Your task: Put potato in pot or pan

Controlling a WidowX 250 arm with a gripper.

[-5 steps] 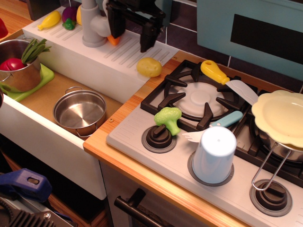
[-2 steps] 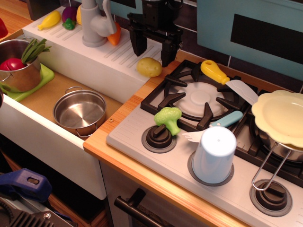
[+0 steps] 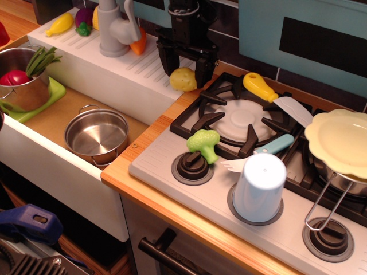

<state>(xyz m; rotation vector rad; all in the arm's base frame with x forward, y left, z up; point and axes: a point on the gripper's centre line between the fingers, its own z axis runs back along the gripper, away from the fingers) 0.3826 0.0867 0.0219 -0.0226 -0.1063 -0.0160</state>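
Note:
The potato (image 3: 183, 79) is a small pale-yellow lump lying on the right end of the white drainboard (image 3: 114, 69), beside the stove. My black gripper (image 3: 184, 67) has come down over it, with one finger on each side. The jaws are still spread about as wide as the potato, and it rests on the board. An empty silver pot (image 3: 96, 136) stands in the sink at the lower left. A second silver pot (image 3: 20, 83) at the far left holds a red vegetable and green beans.
A grey faucet (image 3: 112, 28) and an orange toy stand to the left of the gripper. On the stove (image 3: 241, 172) are a green broccoli (image 3: 204, 143), a yellow-handled knife (image 3: 261, 87), an upturned blue cup (image 3: 260, 186), a fork, and a yellow plate (image 3: 341, 140) over a pan.
My gripper moved right from near the faucet, turned, and lowered onto the potato. Its fingers now straddle the potato, which looks nudged slightly to the right.

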